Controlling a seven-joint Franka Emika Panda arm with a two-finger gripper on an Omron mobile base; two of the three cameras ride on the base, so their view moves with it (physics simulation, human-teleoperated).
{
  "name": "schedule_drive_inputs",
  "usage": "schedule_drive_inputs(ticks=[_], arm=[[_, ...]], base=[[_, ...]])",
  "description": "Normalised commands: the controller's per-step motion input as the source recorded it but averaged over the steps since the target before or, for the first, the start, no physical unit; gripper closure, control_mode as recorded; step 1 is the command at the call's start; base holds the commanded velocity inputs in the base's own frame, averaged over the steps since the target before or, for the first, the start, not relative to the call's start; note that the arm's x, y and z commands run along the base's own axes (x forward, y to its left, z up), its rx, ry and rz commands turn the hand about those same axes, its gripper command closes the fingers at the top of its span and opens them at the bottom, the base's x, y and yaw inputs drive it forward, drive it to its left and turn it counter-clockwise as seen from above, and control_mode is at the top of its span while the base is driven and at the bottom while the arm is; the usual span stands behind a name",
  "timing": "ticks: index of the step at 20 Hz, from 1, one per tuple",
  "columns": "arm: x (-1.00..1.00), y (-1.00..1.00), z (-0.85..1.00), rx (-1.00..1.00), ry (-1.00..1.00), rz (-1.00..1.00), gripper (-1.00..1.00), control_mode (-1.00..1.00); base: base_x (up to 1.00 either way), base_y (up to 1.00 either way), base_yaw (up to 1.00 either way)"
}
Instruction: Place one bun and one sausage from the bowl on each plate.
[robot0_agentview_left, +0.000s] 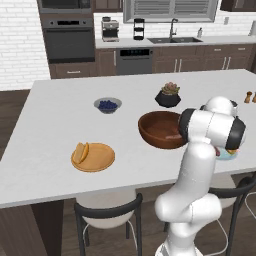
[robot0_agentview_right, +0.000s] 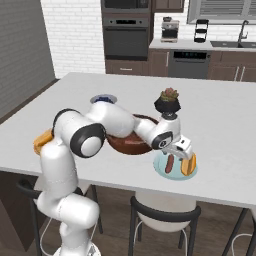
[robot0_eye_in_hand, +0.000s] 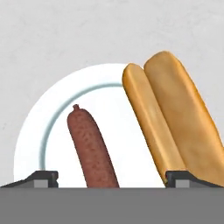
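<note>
My gripper (robot0_agentview_right: 181, 154) hangs open just above the pale teal plate (robot0_agentview_right: 161, 170) near the counter's front edge. On that plate lie a reddish-brown sausage (robot0_eye_in_hand: 92, 151) and a golden split bun (robot0_eye_in_hand: 175, 122), side by side. In the hand view the sausage lies between my wide-spread fingertips (robot0_eye_in_hand: 43, 178) and touches neither. The large dark wooden bowl (robot0_agentview_left: 161, 130) stands just left of this plate, with my arm reaching across it. Farther left, the tan wooden plate (robot0_agentview_left: 93, 156) carries a bun (robot0_agentview_left: 80, 152).
A small grey bowl of blue berries (robot0_agentview_left: 107, 105) and a black plant pot (robot0_agentview_left: 168, 96) stand behind the wooden bowl. Two small shakers (robot0_agentview_left: 248, 96) stand at the far right. Dark stools (robot0_agentview_left: 107, 215) are tucked under the counter's front edge.
</note>
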Motion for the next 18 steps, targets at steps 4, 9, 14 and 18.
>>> schedule_drive_inputs(ticks=[4,9,14,18], arm=[[-0.54,0.34,1.00,0.08,-0.10,0.00,-1.00,-1.00],[-0.04,0.96,0.90,0.03,-0.01,0.00,-1.00,-1.00],[0.34,1.00,0.71,0.01,0.03,0.00,-1.00,-1.00],[0.37,1.00,0.52,0.01,0.10,0.00,-1.00,-1.00]], base=[[0.00,0.00,0.00],[0.00,0.00,0.00],[0.00,0.00,0.00],[0.00,0.00,0.00]])
